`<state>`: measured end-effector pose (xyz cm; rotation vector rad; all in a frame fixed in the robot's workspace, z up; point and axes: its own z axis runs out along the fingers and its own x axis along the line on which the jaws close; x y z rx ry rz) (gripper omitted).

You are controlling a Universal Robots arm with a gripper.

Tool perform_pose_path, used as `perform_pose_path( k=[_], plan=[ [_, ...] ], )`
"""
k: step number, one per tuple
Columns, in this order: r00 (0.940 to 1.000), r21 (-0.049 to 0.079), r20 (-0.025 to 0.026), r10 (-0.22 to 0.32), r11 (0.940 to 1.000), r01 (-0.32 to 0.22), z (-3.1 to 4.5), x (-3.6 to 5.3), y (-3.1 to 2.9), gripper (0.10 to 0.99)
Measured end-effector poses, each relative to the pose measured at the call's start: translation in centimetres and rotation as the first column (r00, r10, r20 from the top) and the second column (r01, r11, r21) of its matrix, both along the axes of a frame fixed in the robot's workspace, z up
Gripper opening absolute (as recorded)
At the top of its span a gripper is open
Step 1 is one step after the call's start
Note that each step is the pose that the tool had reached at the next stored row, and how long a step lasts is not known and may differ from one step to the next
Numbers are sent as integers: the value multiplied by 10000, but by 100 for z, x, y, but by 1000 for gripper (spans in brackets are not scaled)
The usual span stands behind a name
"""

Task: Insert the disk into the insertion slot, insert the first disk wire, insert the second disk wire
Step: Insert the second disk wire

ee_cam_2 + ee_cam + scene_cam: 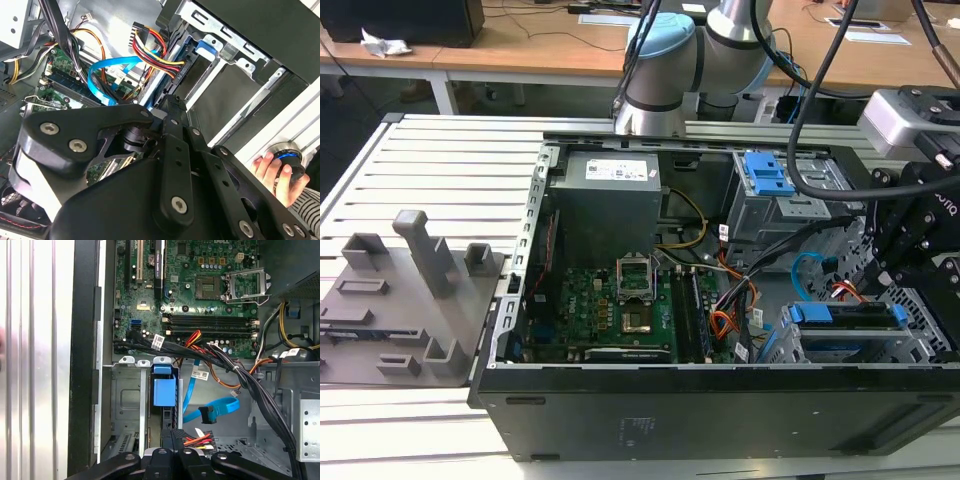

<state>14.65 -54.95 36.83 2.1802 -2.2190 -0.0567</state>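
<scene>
The case [620,400] lies on its side, open, likely so its bays face the end effector [172,436], whose jaws look drawn together on nothing. Just beneath it the disk [847,317] sits in the insertion slot [127,402]. A blue cable [212,410] lies loose beside it. The second wrist view adds a hand [277,172] beyond the case wall.

Ribbed aluminium worktable [450,160], pale wooden desks [530,50] on white legs behind it, even light.
</scene>
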Motion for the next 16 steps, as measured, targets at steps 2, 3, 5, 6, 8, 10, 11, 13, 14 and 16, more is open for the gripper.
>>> perform_pose_path(
  k=[2,3,5,6,8,10,11,13,14,16],
  plan=[
    [10000,0,0,0,10000,0,0,0,0,106],
    [10000,0,0,0,10000,0,0,0,0,114],
    [10000,0,0,0,10000,0,-1,0,0,235],
    [10000,0,-1,0,10000,0,-1,0,0,294],
    [10000,0,0,0,10000,0,-1,0,0,361],
    [10000,0,0,0,10000,0,-1,0,0,361],
    [10000,5,0,0,10000,0,-4,0,4,361],
    [10000,1,0,-1,10000,1,-2,0,61,361],
    [10000,-1,0,0,10000,0,-1,1,101,361],
    [10000,-2,0,0,10000,0,-2,1,148,361]
  ],
)
